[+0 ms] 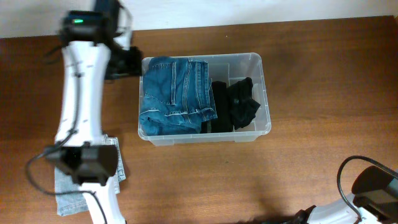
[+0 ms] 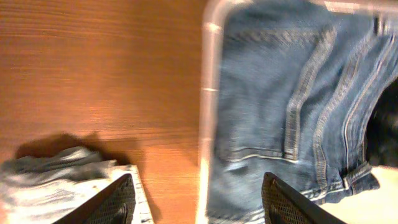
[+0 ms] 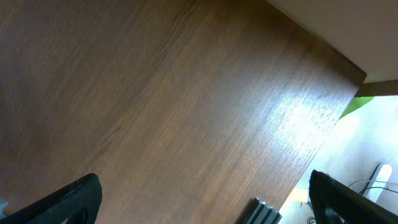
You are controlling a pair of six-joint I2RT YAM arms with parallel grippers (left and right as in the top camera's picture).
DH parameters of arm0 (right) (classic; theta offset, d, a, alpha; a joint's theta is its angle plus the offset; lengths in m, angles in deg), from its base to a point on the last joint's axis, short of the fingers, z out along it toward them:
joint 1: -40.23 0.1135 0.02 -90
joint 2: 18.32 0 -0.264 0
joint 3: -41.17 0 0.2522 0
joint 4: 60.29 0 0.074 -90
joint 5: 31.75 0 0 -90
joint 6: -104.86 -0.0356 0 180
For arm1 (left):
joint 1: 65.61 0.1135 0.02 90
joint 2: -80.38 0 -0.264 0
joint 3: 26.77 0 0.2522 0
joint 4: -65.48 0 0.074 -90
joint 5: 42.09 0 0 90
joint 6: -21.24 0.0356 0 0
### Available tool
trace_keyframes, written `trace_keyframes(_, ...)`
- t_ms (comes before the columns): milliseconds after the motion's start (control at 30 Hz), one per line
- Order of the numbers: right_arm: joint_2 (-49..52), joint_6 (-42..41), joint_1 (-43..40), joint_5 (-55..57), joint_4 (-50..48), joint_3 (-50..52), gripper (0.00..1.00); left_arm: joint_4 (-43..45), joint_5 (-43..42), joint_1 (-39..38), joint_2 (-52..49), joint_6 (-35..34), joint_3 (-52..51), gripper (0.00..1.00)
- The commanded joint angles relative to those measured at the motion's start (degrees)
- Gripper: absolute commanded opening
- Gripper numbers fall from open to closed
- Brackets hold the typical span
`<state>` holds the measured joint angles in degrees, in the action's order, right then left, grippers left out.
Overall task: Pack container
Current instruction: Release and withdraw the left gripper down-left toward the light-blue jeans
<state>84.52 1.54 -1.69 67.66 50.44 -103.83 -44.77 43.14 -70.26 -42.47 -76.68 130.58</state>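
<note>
As the overhead view is scanned, the container (image 1: 205,138) is found at the middle of the table (image 1: 311,62), with blue jeans (image 1: 174,93) packed in its 9 o'clock half and black clothing (image 1: 239,102) at its 3 o'clock end. The left gripper (image 2: 202,199) is moving high above the table near the container's 9 o'clock rim — fingers parted, nothing gripped between them. A folded pale cloth (image 1: 68,193) is seen at 7 o'clock on the table. The right gripper (image 3: 204,193) is spread wide over bare wood at 5 o'clock — nothing is held.
</note>
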Motion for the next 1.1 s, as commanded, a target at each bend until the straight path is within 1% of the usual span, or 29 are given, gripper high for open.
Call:
trace_keyframes(0, -1.01, 0.00, -0.11, 0.90, 0.35, 0.22, 0.98, -0.24, -2.12, 5.16, 2.82, 0.52, 0.42, 0.65)
trace_keyframes(67, -1.01, 0.02, -0.11, 0.90, 0.35, 0.22, 0.98, -0.24, -2.10, 7.30, 3.63, 0.52, -0.55, 0.66)
trace_keyframes(200, -1.01, 0.02, -0.11, 0.90, 0.35, 0.22, 0.98, -0.24, -2.23, 12.11, 7.21, 0.50, -5.88, 0.66)
trace_keyframes(400, -1.01, 0.02, -0.11, 0.90, 0.35, 0.22, 0.98, -0.24, -4.98, 21.27, 17.99, 0.50, -14.75, 0.67)
trace_keyframes(567, -1.01, 0.00, -0.11, 0.90, 0.35, 0.22, 0.98, -0.22, -4.35, 27.02, 26.60, 0.52, -21.51, 0.68)
trace_keyframes(633, -1.01, 0.00, -0.11, 0.90, 0.35, 0.22, 0.98, -0.22, -2.27, 27.80, 28.48, 0.55, -24.96, 0.71)
trace_keyframes(733, -1.01, 0.02, -0.11, 0.90, 0.35, 0.22, 0.98, -0.22, 1.29, 28.48, 29.73, 0.55, -32.02, 0.72)
trace_keyframes(867, -1.01, 0.00, -0.11, 0.90, 0.35, 0.22, 0.98, 1.18, 2.93, 30.56, 29.70, 0.79, -42.16, 0.72)
trace_keyframes(967, -1.01, 0.00, -0.11, 0.90, 0.35, 0.22, 0.98, 4.87, 2.86, 33.70, 29.70, 0.87, -49.53, 0.72)
trace_keyframes(1000, -1.01, 0.00, -0.11, 0.90, 0.35, 0.22, 0.98, 7.69, 1.70, 35.71, 29.70, 2.03, -53.62, 0.72)
trace_keyframes(1067, -1.01, 0.00, -0.11, 0.90, 0.35, 0.22, 0.98, 10.71, -0.44, 37.92, 29.70, 4.22, -58.16, 0.72)
